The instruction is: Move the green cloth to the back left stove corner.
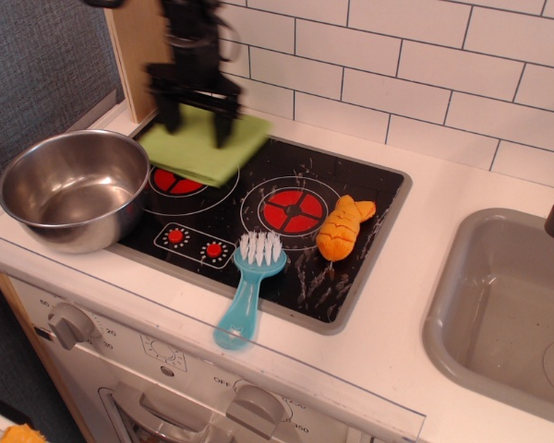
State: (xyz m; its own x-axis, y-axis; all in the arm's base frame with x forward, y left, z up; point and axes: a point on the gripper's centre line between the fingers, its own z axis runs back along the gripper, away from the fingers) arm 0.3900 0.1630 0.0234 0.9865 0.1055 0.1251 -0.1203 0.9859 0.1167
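The green cloth (201, 150) lies over the back left part of the black stove (351, 268), covering part of the left red burner (171, 181). Its left edge reaches the grey rim near the back left stove corner (157, 118). My gripper (196, 120) is straight above the cloth's back half and blurred by motion. Its two fingers (225, 125) stand apart with their tips down on the cloth. The cloth's back edge is hidden behind the gripper.
A steel bowl (72, 188) stands at the stove's left edge, close to the cloth. A blue dish brush (247, 286) lies across the front rim. An orange toy fish (343, 227) is right of the middle burner. A grey sink (508, 314) is at the right.
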